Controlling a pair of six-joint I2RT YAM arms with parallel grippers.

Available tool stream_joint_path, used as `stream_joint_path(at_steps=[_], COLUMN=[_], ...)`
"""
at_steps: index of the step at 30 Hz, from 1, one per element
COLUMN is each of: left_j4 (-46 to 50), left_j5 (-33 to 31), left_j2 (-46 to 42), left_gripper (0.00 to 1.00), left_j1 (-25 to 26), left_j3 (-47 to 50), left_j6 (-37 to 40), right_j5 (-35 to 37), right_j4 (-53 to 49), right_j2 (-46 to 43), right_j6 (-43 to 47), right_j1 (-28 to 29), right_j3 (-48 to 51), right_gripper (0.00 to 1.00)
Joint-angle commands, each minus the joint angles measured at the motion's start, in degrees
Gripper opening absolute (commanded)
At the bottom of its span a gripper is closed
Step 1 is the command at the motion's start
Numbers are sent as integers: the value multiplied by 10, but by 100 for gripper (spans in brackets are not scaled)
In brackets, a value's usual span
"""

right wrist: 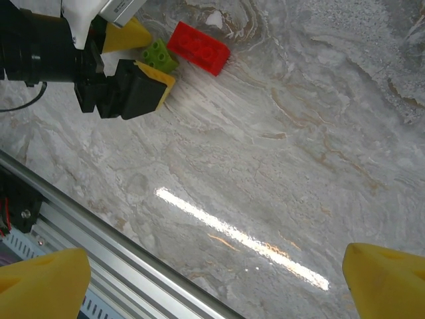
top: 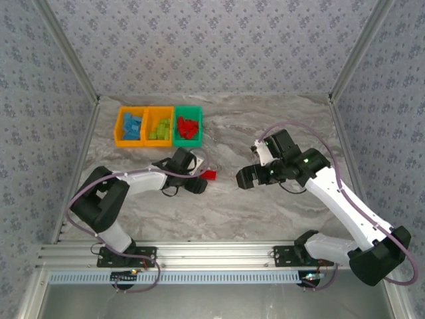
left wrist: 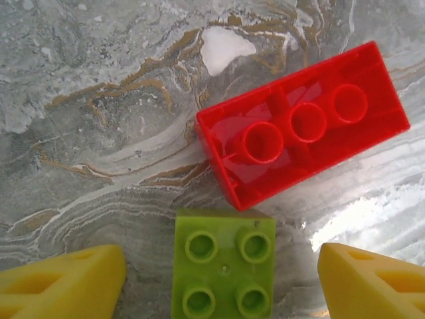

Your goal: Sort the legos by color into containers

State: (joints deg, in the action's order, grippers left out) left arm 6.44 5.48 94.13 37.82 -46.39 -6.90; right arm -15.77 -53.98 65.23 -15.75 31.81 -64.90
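Pick step: my left gripper (left wrist: 214, 284) sits low over the table (left wrist: 99, 133), jaws partly apart astride the lime green lego (left wrist: 224, 266), neither pad touching it. The red lego (left wrist: 302, 129) lies underside-up at its far edge, touching or nearly. Both sit mid-table, toward the left edge; the containers (top: 147, 126) stand at the far left corner. Next move, I judge: close squarely without nudging the red, then carry to the middle bin (top: 159, 107) holding greens. My right gripper (right wrist: 212, 282) hovers wide, empty.

The left arm bends at the elbow and reaches rightward. The left gripper (top: 199, 178) sits low, just on the near side of the bins (top: 117, 127), yellow fingers (left wrist: 63, 282) parted. The right arm stretches forward and leftward. The right gripper (top: 243, 178) hangs higher, well right of the bins, tilted down, jaws spread wide.
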Motion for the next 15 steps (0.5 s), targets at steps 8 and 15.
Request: stream_joint_path(at_steps=[8, 15], left_j4=[-3, 19], left_j5=[-11, -8], left_j2=[30, -5], left_gripper=[51, 40], left_j1=[22, 24], left_j3=[-9, -10], left_j6=[20, 31], right_j5=[-21, -34], right_j4=[53, 71], right_j2=[-6, -7], right_j6=[-40, -54], right_j1=[-5, -5], right_j3=[14, 26], right_gripper=[100, 100])
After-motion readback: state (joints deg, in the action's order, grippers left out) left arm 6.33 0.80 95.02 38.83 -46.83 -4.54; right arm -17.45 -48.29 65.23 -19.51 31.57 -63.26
